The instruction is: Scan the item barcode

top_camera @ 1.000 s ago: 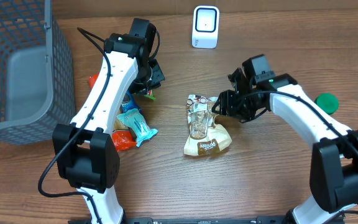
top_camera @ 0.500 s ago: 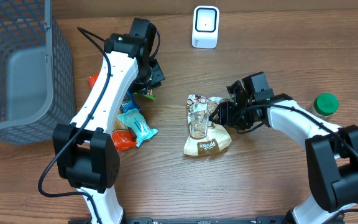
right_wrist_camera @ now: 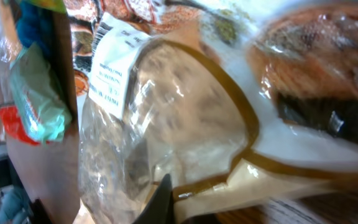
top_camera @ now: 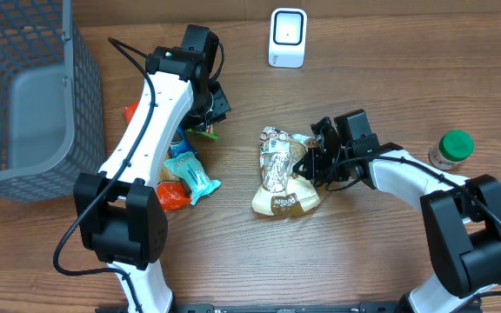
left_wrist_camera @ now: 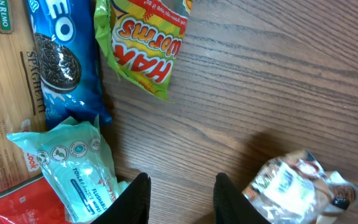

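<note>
The clear snack bag with brown and cream trim lies near the middle of the wooden table, in front of the white barcode scanner, which stands well apart from it at the far edge. The bag is crumpled and bunched upward on its right side, where the right gripper meets it. The jaws are closed, and they seem to be pinching the bag's right edge, though the overhead view is too small to show the exact hold. From the right wrist the bag fills almost the whole frame, showing clear film with a gold border and a white printed label near its upper left. The label is too blurred to read. To the right of that arm a green-lidded jar stands upright. Across the table, the left gripper hovers over bare wood with its two fingers parted and nothing between them. Around it lie a Haribo worms bag, a blue Oreo pack just beside it, a spaghetti packet at the frame's left edge, and a teal wipes pack overlapping a red packet. A grey plastic basket sits at the far left of the table.
</note>
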You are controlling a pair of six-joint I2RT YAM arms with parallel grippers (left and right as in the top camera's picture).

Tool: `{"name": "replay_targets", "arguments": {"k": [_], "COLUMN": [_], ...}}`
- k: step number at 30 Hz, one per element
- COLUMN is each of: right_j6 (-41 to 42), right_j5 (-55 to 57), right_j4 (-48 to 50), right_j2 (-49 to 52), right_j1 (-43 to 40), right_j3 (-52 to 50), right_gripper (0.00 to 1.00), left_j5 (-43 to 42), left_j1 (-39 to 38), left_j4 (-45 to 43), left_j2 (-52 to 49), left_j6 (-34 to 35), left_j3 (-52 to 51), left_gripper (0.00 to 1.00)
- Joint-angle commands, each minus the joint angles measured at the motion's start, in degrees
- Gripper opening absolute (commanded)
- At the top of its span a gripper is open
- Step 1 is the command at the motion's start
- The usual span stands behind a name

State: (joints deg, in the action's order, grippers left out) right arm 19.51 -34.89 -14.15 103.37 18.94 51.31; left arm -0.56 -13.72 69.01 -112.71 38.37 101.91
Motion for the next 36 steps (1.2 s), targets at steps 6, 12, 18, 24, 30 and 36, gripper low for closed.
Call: {"name": "replay_targets", "arguments": {"k": [6, 12, 18, 24, 30, 36], "right_j6": [-0.5, 0.0, 0.0, -0.4, -4.8, -11.9], "right_j5": [-6.6, -9.4, -9.6, -11.3, -22.3, -26.6], "right_j4": [0.4, -2.3, -7.0, -7.8, -4.9, -4.9], "right_j2": [-1.4, -9.6, -14.0, -14.0, -15.3, -20.7], "right_j1": [-0.2, -0.2, -0.5, -0.7, -0.7, -0.7], "right_j3": [-0.1, 0.4, 0.6, 0.6, 2.0, 3.3], "right_gripper": [0.04, 0.04, 0.04, 0.04, 0.04, 0.04], "left_j5": [1.2, 1.2, 1.2, 1.2, 1.2, 1.2], "left_j1": [0.3, 0.3, 0.3, 0.3, 0.3, 0.3], "left_j4": [0.8, 0.9, 0.8, 0.8, 0.8, 0.8], "left_j2": [1.4, 1.4, 1.4, 1.4, 1.4, 1.4], "left_j6": [-1.2, -1.1, -1.1, -1.2, -1.1, -1.1], "left_j3": [0.5, 0.5, 0.5, 0.5, 0.5, 0.5], "left_gripper": [0.27, 0.27, 0.27, 0.27, 0.27, 0.27]}}
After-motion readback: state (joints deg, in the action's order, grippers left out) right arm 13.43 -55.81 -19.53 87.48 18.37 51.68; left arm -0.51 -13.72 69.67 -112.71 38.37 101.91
